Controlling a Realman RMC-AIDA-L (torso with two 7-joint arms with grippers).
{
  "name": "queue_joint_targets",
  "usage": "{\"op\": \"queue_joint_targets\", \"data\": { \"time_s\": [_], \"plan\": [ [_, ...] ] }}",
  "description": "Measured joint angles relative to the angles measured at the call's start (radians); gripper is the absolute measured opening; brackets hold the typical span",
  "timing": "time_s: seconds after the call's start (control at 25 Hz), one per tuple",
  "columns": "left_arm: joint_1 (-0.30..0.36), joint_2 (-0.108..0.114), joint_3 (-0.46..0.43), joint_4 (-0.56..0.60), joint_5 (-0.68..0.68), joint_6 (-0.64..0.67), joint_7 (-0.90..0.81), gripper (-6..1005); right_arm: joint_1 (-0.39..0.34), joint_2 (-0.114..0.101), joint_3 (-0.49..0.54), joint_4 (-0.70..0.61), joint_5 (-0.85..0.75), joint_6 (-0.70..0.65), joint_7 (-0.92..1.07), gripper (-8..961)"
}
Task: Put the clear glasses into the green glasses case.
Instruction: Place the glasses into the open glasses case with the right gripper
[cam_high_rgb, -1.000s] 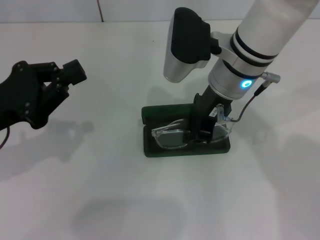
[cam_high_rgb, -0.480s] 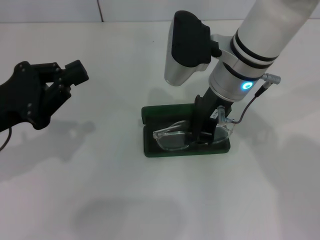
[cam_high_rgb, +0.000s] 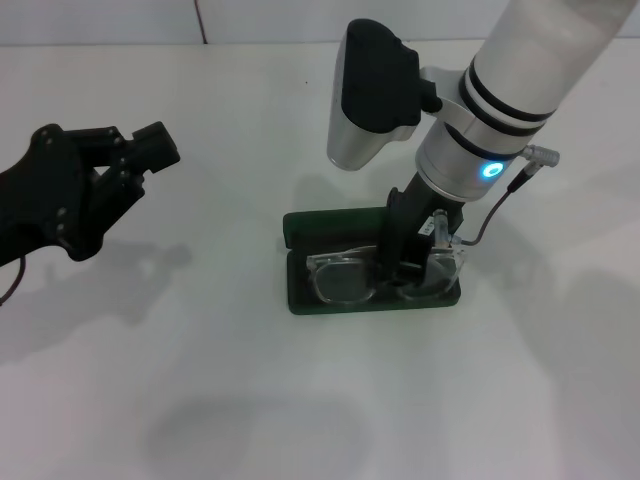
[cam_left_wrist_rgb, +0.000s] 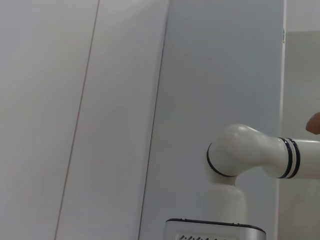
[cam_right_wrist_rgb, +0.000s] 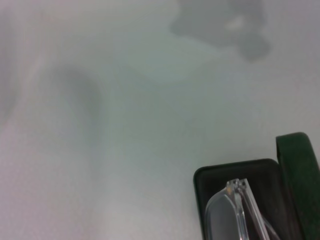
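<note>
Clear glasses (cam_high_rgb: 385, 276) sit low in the open green case (cam_high_rgb: 372, 265), right gripper (cam_high_rgb: 404, 268) pinching them at the bridge. Seat both lenses flat inside the rim, then release and lift straight up. Left gripper (cam_high_rgb: 118, 170) parked well left; fingers: can't tell.

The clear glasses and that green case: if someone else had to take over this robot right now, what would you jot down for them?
Right gripper: down in the open dark green rectangular glasses case, at the middle of the transparent plastic wraparound glasses; grip cannot be judged.
Left gripper: idle, raised off to the left, away from the case.
Done: glasses lie in the case's tray.
Left: let go if holding, lift the right arm clear.
</note>
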Motion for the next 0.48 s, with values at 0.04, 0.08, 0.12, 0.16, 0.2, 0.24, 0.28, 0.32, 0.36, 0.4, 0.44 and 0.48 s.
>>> {"op": "queue_joint_targets", "data": {
  "time_s": [0.04,0.08,0.12,0.16,0.2,0.24,0.28,0.32,0.36,0.4,0.44,0.48],
  "plan": [
    [0.000,0.000,0.000,0.000,0.000,0.000,0.000,89,0.000,0.000,0.000,0.000,0.000,0.002,0.001,141],
    [0.000,0.000,0.000,0.000,0.000,0.000,0.000,89,-0.001,0.000,0.000,0.000,-0.001,0.004,0.001,141],
    [0.001,0.000,0.000,0.000,0.000,0.000,0.000,89,-0.001,0.000,0.000,0.000,-0.001,0.005,0.001,141],
    [0.001,0.000,0.000,0.000,0.000,0.000,0.000,89,-0.001,0.000,0.000,-0.001,-0.001,0.005,0.001,141],
    [0.002,0.000,0.000,0.000,0.000,0.000,0.000,89,-0.001,0.000,0.000,-0.003,-0.001,0.005,0.001,141],
    [0.003,0.000,0.000,0.000,0.000,0.000,0.000,89,-0.001,0.000,0.000,-0.006,-0.001,0.004,0.001,141],
    [0.004,0.000,0.000,0.000,0.000,0.000,0.000,89,-0.001,0.000,0.000,-0.008,-0.001,0.004,0.001,141],
    [0.004,0.000,0.000,0.000,0.000,0.000,0.000,89,-0.001,0.000,0.000,-0.010,-0.003,0.003,0.002,141],
    [0.005,0.000,0.000,0.000,0.000,0.000,0.000,89,-0.001,0.000,0.000,-0.011,-0.003,0.003,0.003,141],
    [0.006,0.000,0.000,0.000,0.000,0.000,0.000,90,-0.001,0.000,0.000,-0.012,-0.004,0.002,0.004,141],
    [0.007,0.000,0.000,0.000,0.000,0.000,0.000,90,-0.001,0.000,0.000,-0.012,-0.005,0.002,0.005,141],
    [0.007,0.000,0.000,0.000,0.000,0.000,0.000,90,-0.001,0.000,0.000,-0.013,-0.005,0.001,0.006,141]
  ]
}}
